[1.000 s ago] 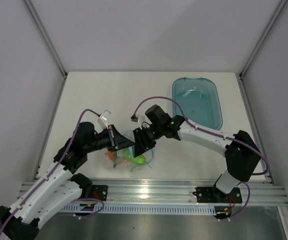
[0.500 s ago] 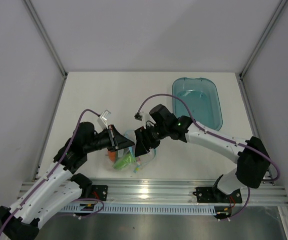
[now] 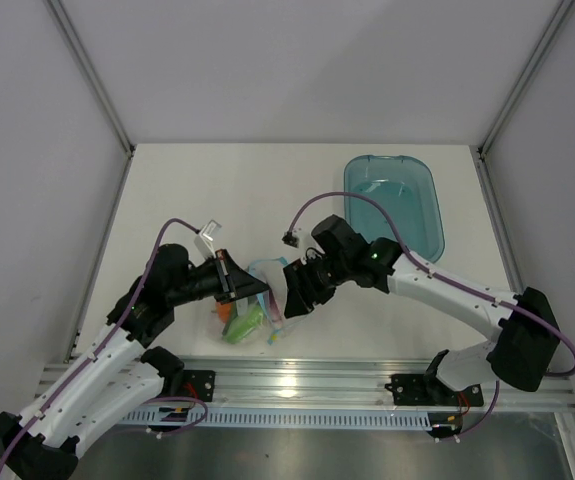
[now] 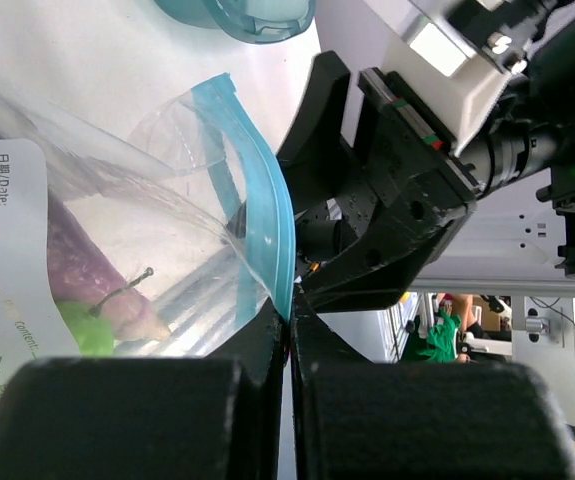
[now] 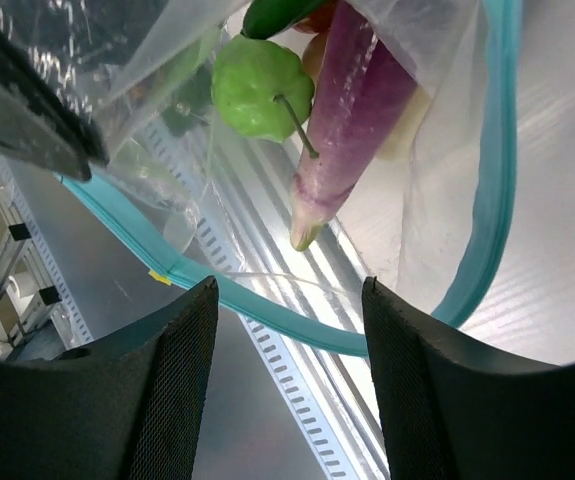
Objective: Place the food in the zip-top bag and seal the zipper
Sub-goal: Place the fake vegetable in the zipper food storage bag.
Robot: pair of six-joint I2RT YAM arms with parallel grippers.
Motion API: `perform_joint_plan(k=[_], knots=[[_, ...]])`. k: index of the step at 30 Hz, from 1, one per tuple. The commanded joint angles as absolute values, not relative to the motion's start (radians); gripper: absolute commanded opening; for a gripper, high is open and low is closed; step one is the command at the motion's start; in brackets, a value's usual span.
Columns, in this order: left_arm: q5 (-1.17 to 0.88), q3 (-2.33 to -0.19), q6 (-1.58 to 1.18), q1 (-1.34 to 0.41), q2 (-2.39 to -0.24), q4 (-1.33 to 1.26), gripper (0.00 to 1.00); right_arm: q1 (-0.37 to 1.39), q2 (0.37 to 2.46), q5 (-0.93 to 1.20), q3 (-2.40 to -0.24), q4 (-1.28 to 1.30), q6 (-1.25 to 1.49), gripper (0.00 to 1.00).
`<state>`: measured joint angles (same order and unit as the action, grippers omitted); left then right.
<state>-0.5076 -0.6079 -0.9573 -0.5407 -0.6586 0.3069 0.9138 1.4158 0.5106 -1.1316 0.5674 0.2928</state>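
1. Left fingers (image 4: 217,420): shut tight, pinching the zipper (image 4: 267,240) at one end of the bag's mouth. The rest of the strip runs up and away from the tips.
2. Zip-top bag (image 3: 265,300): hangs from the left fingers and lies between the two sets of fingers, its lower part on the desk (image 3: 197,190). The mouth gapes, and the two zipper tracks stand apart in a wide loop.
3. Food, all inside the bag, below and beyond the left fingertips:
   - Purple eggplant (image 5: 342,110).
   - Round green piece with a stalk (image 5: 262,85), touching the eggplant.
   - Orange piece (image 3: 225,310).
   - A pale piece beside the eggplant that cannot be identified.
4. Label patch (image 4: 7,260): white, on the bag wall near the left fingers. "Date:" and "Content" can be read, each with Chinese characters beside it. Small line pictograms sit below. No brand name shows.
5. Right fingers (image 5: 182,390): spread apart and gripping nothing. The open mouth and the zipper loop are just ahead of the tips.
6. Blue tray (image 3: 392,215): well apart, beyond the right fingers.
7. Progress, as judged:
   - Loading looks finished, since every piece of food in view sits inside the bag.
   - Sealing is not yet done. The tracks have to be brought together and pressed along their whole length.
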Motion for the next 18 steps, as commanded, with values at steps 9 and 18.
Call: perform_joint_plan(k=[9, 18], knots=[[-0.463, -0.617, -1.003, -0.537, -0.637, 0.264, 0.01, 0.954, 1.201, 0.416, -1.108, 0.623, 0.4, 0.61], [-0.452, -0.612, -1.054, -0.537, -0.673, 0.192, 0.0, 1.084, 1.223, 0.324, -1.045, 0.485, 0.613, 0.62]])
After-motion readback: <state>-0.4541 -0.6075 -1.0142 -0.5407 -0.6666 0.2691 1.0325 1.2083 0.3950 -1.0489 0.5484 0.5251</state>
